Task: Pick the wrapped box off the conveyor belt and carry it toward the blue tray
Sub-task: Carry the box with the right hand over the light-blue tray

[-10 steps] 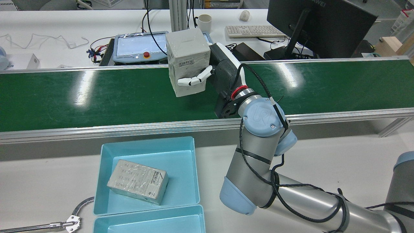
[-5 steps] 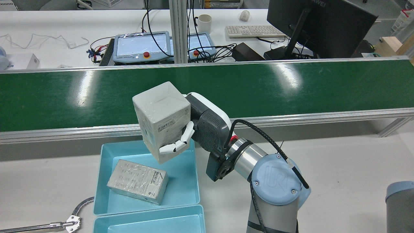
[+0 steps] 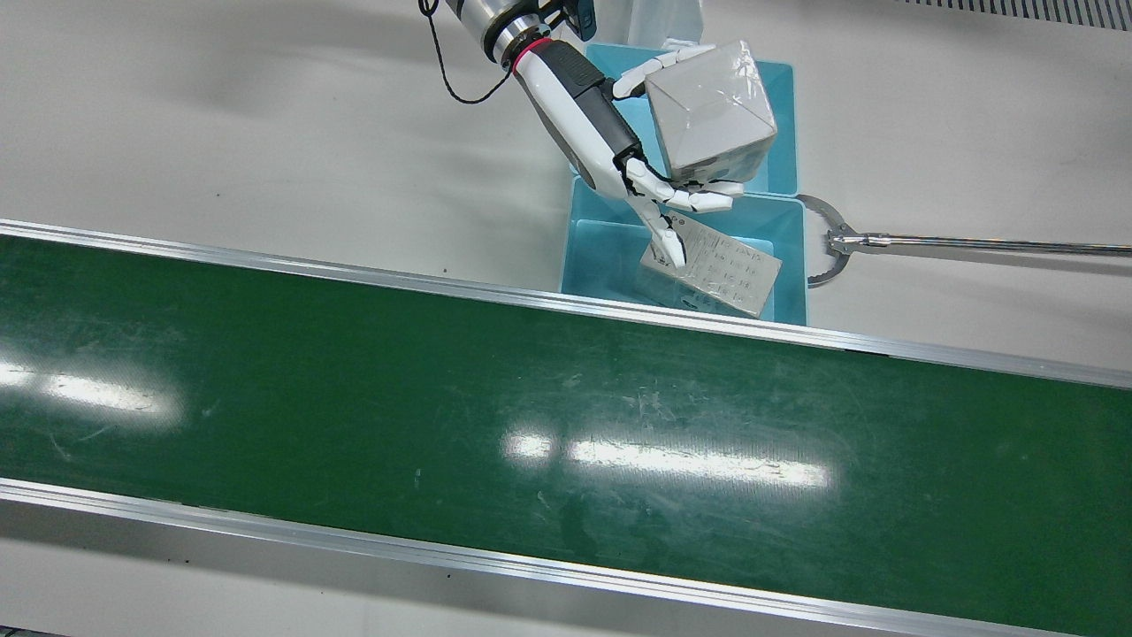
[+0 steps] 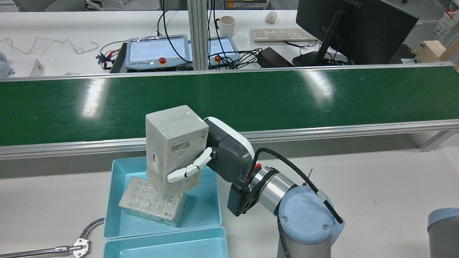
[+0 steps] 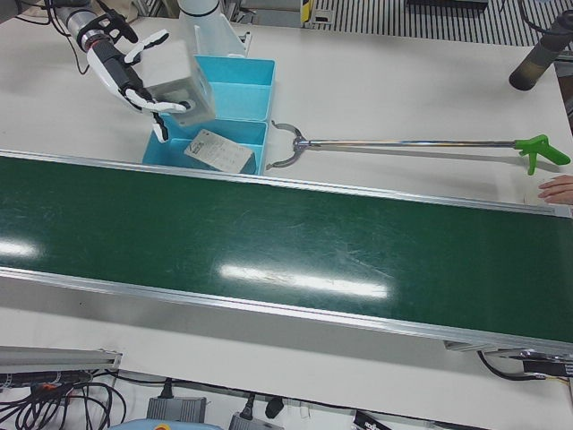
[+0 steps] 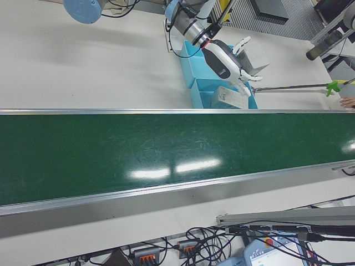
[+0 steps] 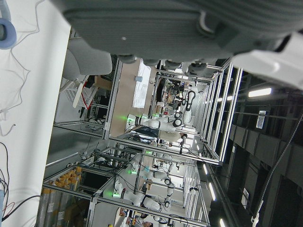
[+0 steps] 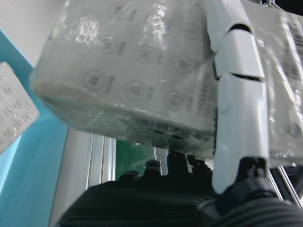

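My right hand (image 4: pixel 222 150) is shut on the wrapped box (image 4: pixel 174 143), a grey plastic-wrapped block with a barcode label. It holds the box upright in the air over the blue tray (image 4: pixel 208 200), off the green conveyor belt (image 4: pixel 251 96). White fingers (image 4: pixel 186 171) wrap its near face. In the front view the box (image 3: pixel 707 106) hangs above the tray (image 3: pixel 592 257) in the hand (image 3: pixel 610 133). The right hand view shows the box (image 8: pixel 132 71) close up. My left hand (image 7: pixel 156 23) shows only as a dark grey edge in its own view.
Another wrapped box (image 4: pixel 152 202) lies flat in the tray, just under the held one. A second blue tray (image 4: pixel 168 247) adjoins on the near side. A metal reacher tool (image 3: pixel 929 241) lies on the table, its claw by the tray. A person's hand (image 5: pixel 560 188) rests at the table edge.
The right hand carried the box from above the belt's far side back across the belt to over the tray. In the last half second it lowered slightly and turned more upright.
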